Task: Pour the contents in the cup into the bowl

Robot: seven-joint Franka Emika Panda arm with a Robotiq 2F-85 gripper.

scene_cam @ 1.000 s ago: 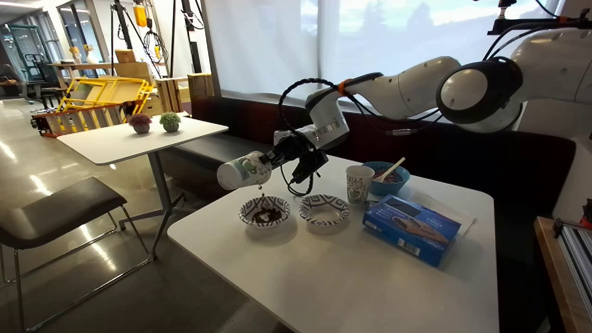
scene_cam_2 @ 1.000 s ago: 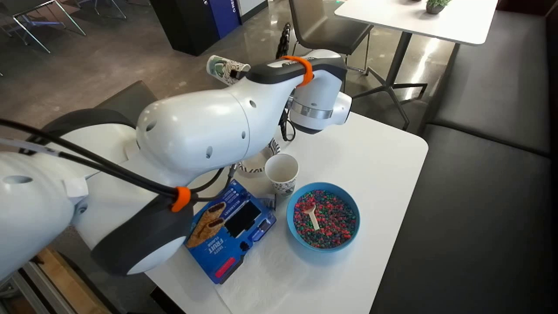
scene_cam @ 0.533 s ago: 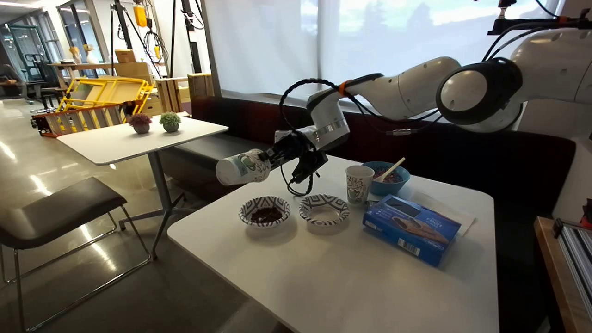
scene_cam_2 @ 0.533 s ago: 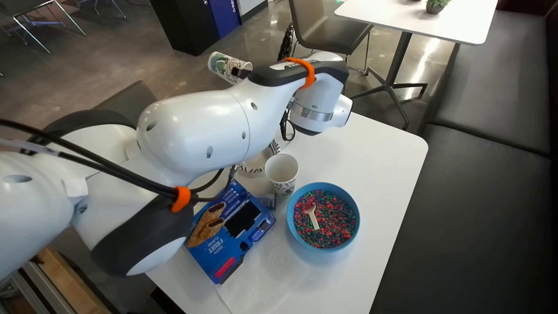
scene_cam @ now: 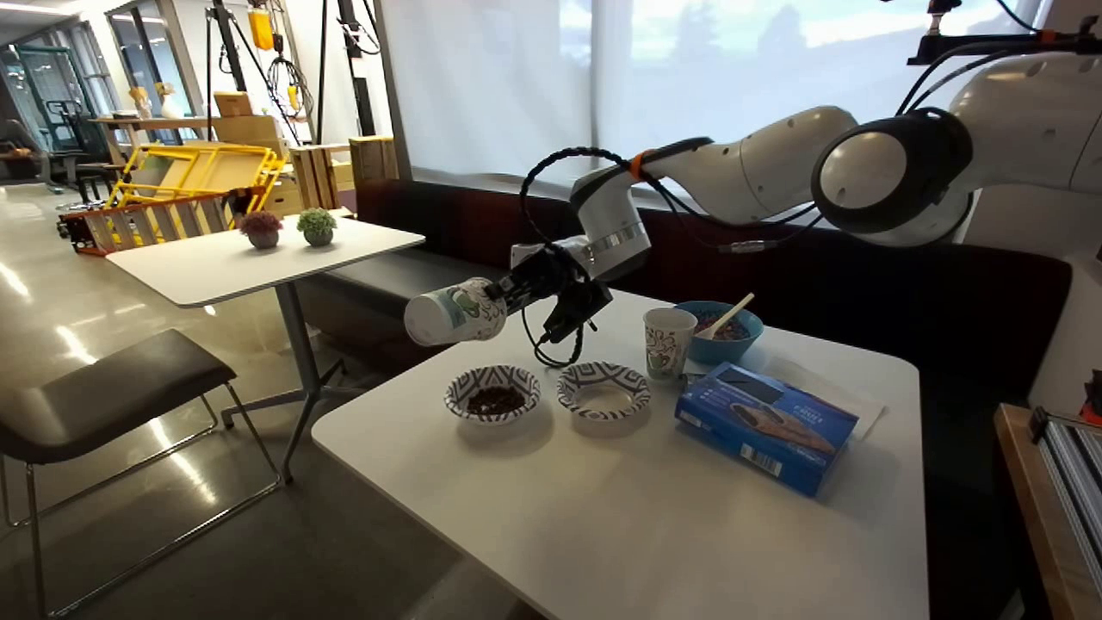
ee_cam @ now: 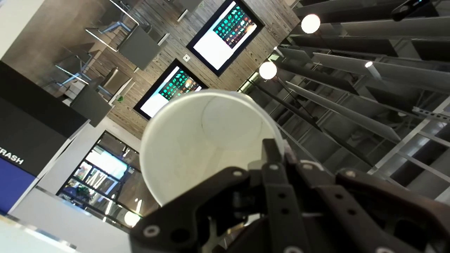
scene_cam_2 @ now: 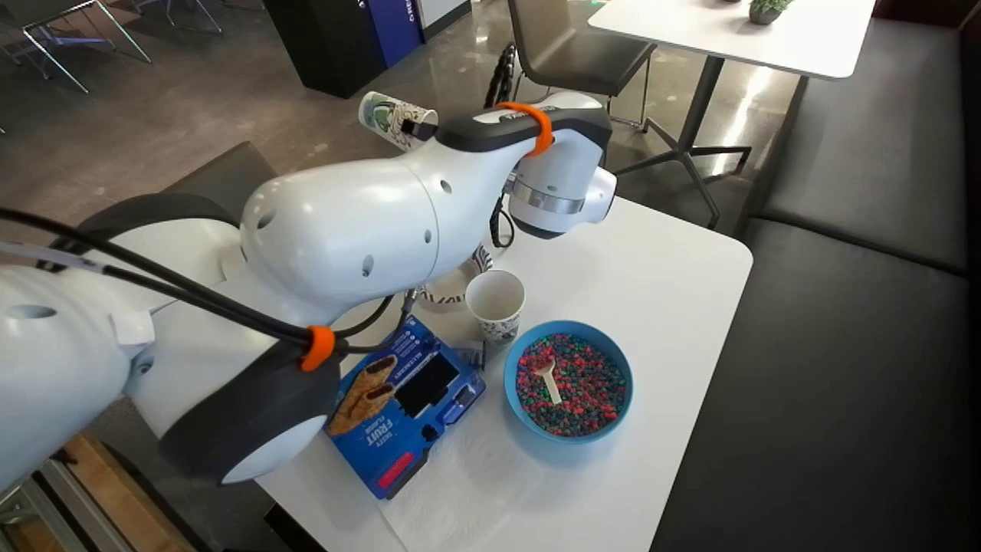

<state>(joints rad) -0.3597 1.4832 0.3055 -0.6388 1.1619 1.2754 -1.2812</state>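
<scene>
From the left in an exterior view, a tapered white paper cup (scene_cam: pixel 455 313) with green and dark print hangs nearly sideways, its mouth facing the black pincer (scene_cam: pixel 498 296), which is clamped on the cup's wall at the rim, 1 finger (ee_cam: pixel 272 151) inside. Beneath, apart, a shallow white dark-patterned bowl (scene_cam: pixel 491 377) holds dark brown pieces (scene_cam: pixel 496 401). Rightward on the white counter (scene_cam: pixel 603 517) sit a 2nd such bowl (scene_cam: pixel 603 375), an upright dark-swirled white paper cup (scene_cam: pixel 668 344), a round blue bowl (scene_cam: pixel 723 350) with a pale spoon (scene_cam: pixel 729 316), and a printed blue box (scene_cam: pixel 766 428).
</scene>
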